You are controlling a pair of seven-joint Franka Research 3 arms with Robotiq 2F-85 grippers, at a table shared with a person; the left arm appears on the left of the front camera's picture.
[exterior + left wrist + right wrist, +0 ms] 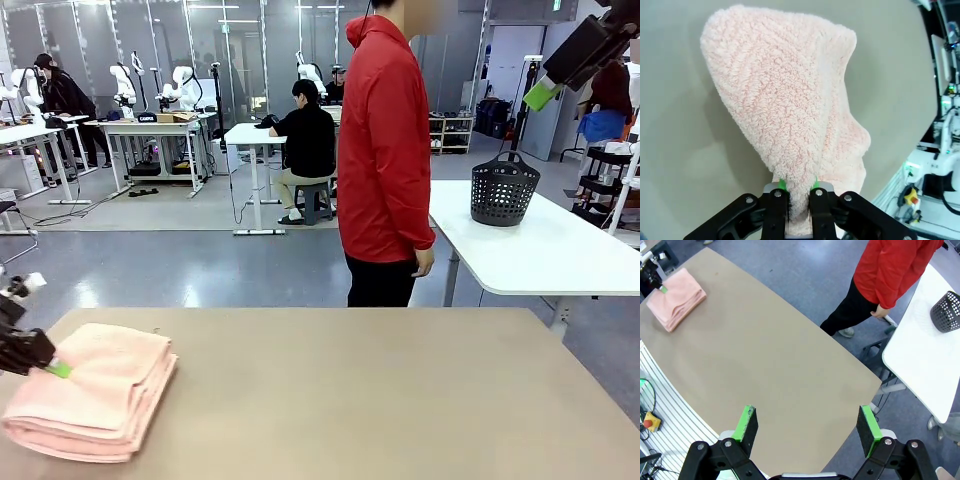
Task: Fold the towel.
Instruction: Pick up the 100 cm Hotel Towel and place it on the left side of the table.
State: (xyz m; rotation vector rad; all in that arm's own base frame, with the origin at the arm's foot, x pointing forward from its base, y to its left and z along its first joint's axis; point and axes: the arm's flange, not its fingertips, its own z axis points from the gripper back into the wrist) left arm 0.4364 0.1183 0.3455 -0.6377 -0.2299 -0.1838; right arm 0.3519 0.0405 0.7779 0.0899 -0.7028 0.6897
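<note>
Terry towel (95,390), soft and limp, lay folded at the tabletop's (380,400) nine o'clock; left pincer (799,192) pinched its edge, right pincer (807,426) spread.

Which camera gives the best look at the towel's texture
The left wrist view: the towel sits close up, its terry weave plain, one edge pinched in the left tool. The front view shows it folded at the table's left edge; the right wrist view shows it small and far off.

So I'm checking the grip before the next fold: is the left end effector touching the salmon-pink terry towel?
Touching. The left wrist view shows the left end effector pinching the salmon-pink terry towel between its green pads.
</note>
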